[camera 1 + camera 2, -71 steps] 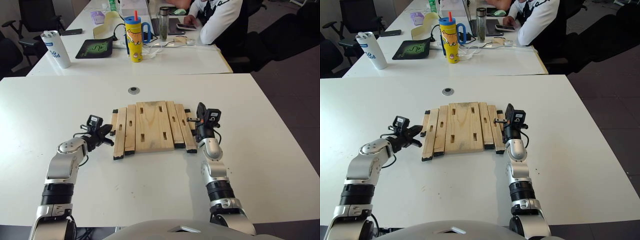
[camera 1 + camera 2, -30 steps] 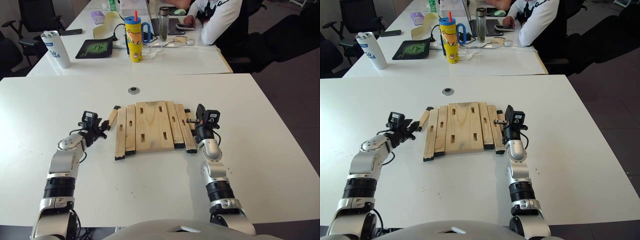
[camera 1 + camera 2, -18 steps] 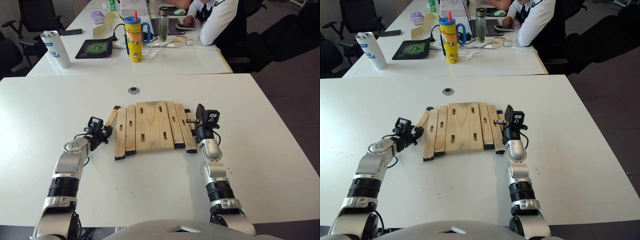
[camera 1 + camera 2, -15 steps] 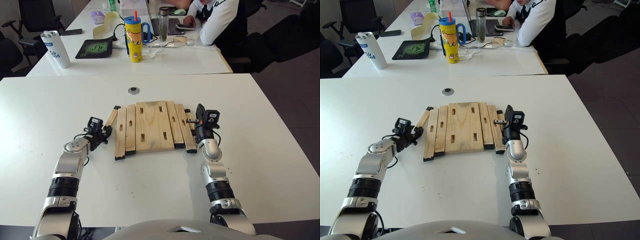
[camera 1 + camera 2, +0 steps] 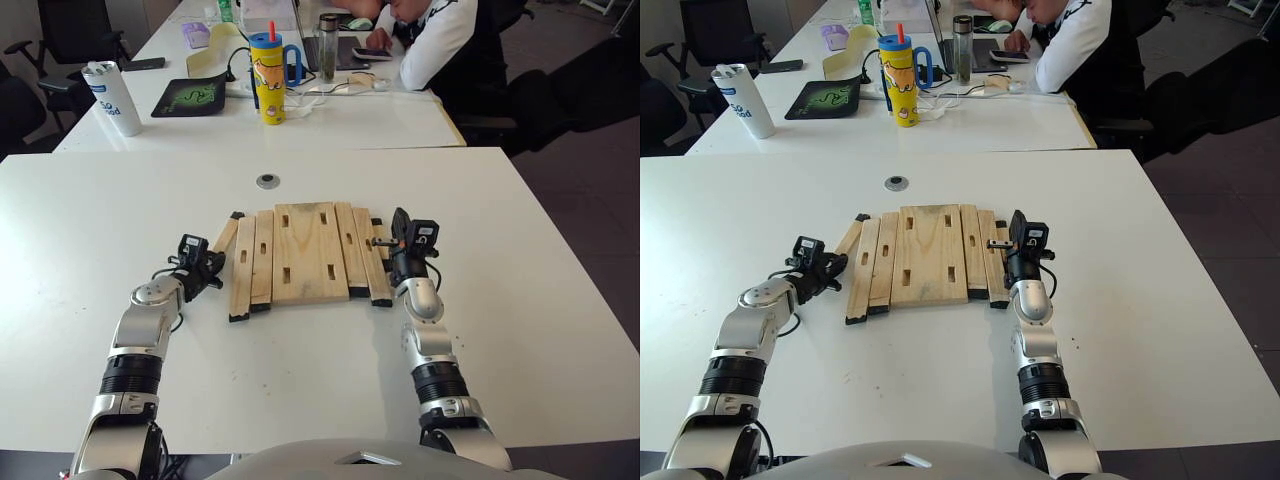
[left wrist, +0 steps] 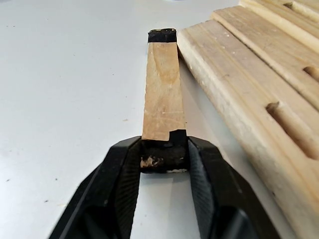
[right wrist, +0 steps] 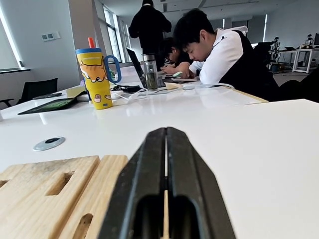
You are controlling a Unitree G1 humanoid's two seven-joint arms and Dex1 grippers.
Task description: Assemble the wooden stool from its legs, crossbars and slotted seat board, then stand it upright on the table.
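Observation:
The slotted seat board (image 5: 305,250) lies flat mid-table, with slotted wooden slats (image 5: 252,262) on its left and more slats (image 5: 365,260) on its right. A short wooden bar with black ends (image 5: 224,238) lies angled off the left slat. My left gripper (image 6: 164,158) is shut on the bar's near black end; it sits left of the slats (image 5: 205,272). My right gripper (image 5: 398,240) stands at the right edge of the slats, its fingers (image 7: 149,164) pressed together above the wood.
A round cable grommet (image 5: 267,181) sits in the table behind the boards. On the adjoining far table stand a yellow cup (image 5: 266,75), a white tumbler (image 5: 112,98) and a dark mat (image 5: 195,97). Bare table lies left, right and in front of the boards.
The short bar, first lying along the left slat, now lies angled outward with its near end in my left gripper. The left arm shifted slightly nearer. The right arm has kept still.

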